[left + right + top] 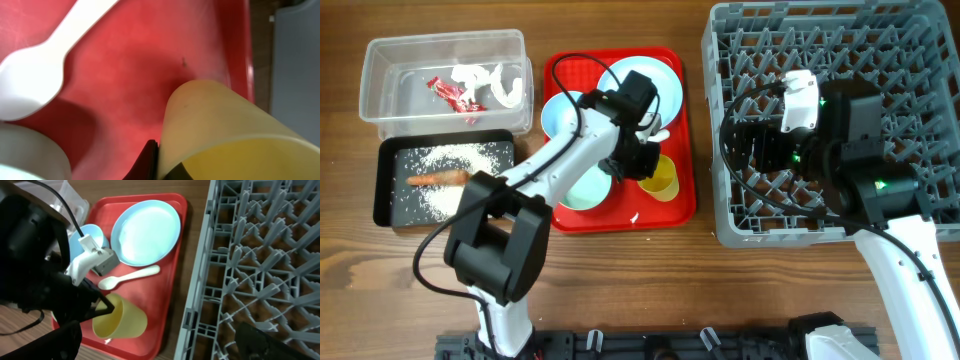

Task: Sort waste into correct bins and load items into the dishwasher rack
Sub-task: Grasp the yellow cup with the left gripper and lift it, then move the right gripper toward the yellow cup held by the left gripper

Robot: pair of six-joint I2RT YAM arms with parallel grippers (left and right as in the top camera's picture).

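My left gripper [162,165] is shut on the rim of the small yellow cup [225,130], one finger outside and one inside. The cup [661,178] is tilted over the red tray's [686,130] right side, and it also shows in the right wrist view [122,317]. The white spoon [35,75] lies beside it, below the pale blue plate [655,85]. Two pale blue bowls [558,112] [585,190] stand on the tray's left. My right gripper [748,140] hovers open and empty over the grey dishwasher rack [920,60].
At the far left, the clear tub [380,60] holds the red-and-white wrapper [450,92] and crumpled white paper [495,80]. In front of it, the black tray [382,185] holds rice grains [455,160] and the carrot-like piece [438,179]. The rack's wall [200,305] stands close to the red tray's right edge.
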